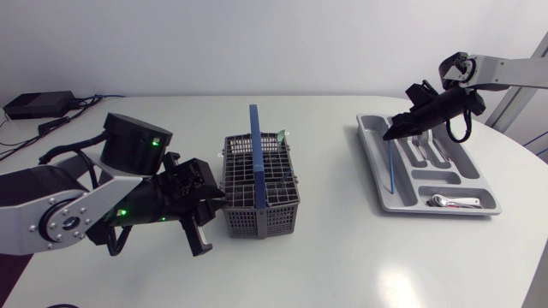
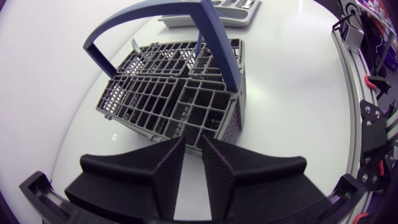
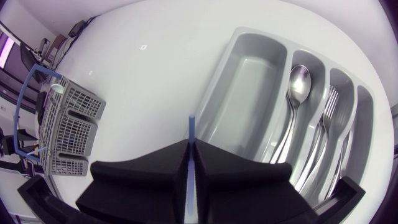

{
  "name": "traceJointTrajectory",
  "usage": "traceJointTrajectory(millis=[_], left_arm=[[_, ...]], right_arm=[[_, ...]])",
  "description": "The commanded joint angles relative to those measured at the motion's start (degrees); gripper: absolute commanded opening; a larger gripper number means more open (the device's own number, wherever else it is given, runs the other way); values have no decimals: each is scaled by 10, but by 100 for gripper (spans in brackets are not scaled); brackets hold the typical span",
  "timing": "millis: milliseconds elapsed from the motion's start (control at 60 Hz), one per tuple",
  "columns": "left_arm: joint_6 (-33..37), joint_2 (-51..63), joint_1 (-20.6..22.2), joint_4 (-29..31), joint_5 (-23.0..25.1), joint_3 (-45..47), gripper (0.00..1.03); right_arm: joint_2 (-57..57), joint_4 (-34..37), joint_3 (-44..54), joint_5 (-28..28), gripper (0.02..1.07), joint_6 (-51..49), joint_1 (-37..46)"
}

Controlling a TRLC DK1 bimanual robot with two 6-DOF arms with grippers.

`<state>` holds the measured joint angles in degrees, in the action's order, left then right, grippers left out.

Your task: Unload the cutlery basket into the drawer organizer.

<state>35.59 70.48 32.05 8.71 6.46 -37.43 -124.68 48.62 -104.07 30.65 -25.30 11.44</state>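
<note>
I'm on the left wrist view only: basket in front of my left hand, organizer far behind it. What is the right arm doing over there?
Observer: The right hand is shut on a thin blue stick, held upright over the organizer.
Operator: Which compartment is under it?
Observer: The wide outer one. It looks empty in the right wrist view.
Operator: Is anything already sorted?
Observer: Yes. A spoon lies in the next compartment, and forks in the one beyond it.
</note>
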Motion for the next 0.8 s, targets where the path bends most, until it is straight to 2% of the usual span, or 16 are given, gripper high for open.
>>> traceJointTrajectory(millis=[0, 50, 250, 333, 417, 550, 633, 783], left_arm=[[-9, -2, 4, 0, -3, 17, 21], [-9, -3, 3, 0, -3, 17, 22], [-10, -9, 2, 2, -3, 20, 22], [-10, -16, 1, 4, -3, 23, 21], [-10, -23, 2, 9, -3, 25, 21], [-10, -36, 6, 20, -3, 30, 21], [-10, -42, 10, 24, -3, 31, 21], [-11, -42, 18, 25, -4, 33, 21]], right_arm=[[-35, -1, -24, -2, 8, 23, -4], [-49, -2, -36, -3, 9, 28, -4], [-90, -13, -73, -30, 32, 46, -5], [-86, -25, -69, -42, 50, 51, -6], [-60, -47, -46, -53, 62, 51, -7], [-2, -76, 9, -48, 62, 46, -19], [35, -78, 42, -22, 62, 41, -32], [148, -130, 164, 15, 62, 16, -73]])
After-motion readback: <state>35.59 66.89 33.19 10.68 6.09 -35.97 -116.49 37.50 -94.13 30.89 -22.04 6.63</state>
